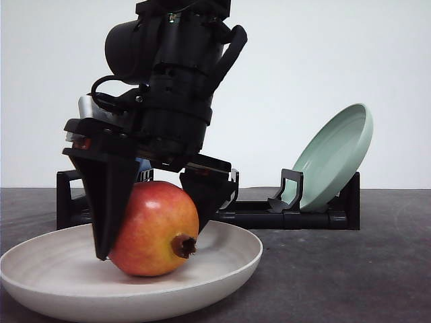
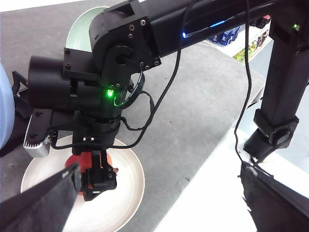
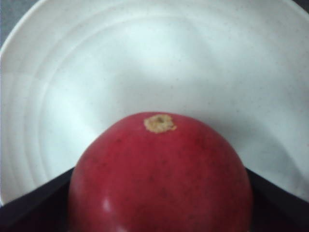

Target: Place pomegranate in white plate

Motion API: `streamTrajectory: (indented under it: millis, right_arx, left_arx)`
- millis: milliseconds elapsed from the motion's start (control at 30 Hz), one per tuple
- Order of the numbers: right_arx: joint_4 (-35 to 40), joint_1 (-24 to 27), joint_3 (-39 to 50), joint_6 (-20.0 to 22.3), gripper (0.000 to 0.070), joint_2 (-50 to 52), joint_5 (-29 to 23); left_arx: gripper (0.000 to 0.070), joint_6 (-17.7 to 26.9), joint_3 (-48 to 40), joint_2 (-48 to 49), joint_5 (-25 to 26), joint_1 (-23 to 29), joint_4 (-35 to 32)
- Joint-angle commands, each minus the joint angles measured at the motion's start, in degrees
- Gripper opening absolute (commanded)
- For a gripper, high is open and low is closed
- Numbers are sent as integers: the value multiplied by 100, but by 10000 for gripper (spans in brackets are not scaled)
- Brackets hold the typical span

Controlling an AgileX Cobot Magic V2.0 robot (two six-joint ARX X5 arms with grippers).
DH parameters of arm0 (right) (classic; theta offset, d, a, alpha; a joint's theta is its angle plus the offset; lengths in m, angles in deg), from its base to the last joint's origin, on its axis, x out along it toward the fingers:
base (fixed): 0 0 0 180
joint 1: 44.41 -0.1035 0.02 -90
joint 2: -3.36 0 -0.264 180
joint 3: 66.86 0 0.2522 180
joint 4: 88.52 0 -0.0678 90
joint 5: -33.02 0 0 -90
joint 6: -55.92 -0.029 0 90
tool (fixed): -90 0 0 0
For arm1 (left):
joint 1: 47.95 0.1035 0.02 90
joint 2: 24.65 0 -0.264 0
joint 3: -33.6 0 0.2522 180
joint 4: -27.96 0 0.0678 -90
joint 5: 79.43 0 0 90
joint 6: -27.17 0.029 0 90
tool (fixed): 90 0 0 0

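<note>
Between the right end effector's fingers, pomegranate rests on white plate.

The round, smooth red-to-yellow pomegranate lies on its side, dark brown calyx pointing sideways, resting inside the wide, shallow, matte off-white round plate, which sits flat at the counter's near edge.

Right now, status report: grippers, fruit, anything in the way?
Right gripper shut on pomegranate. Pomegranate resting in white plate. Left gripper open, above the table. No obstruction.
</note>
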Motion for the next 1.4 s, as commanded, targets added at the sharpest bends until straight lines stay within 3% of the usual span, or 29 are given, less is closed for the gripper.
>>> streamTrajectory:
  millis: [0, 367, 733, 1067, 1233, 1367]
  right_arx:
    - [41, -64, -127, -61, 700, -138, -12]
    - [-226, 25, -318, -33, 700, 655, 12]
    - [-1095, 357, -39, 125, 700, 3232, -204]
    - [-888, 1034, 1900, 87, 700, 6511, -1003]
    - [-3, 1130, 3073, -356, 700, 8213, -1199]
    - [283, 1130, 3705, -583, 700, 9239, -1348]
  left_arx:
    - [636, -26, 107, -26, -17, -83, -42]
    - [636, -24, 107, -26, -20, -83, -42]
    - [636, -42, 107, -26, -167, -83, -44]
    - [637, -39, 107, -28, -321, -83, -58]
    - [637, -15, 107, -28, -425, -83, -146]
    - [637, -15, 107, -28, -806, -83, -144]
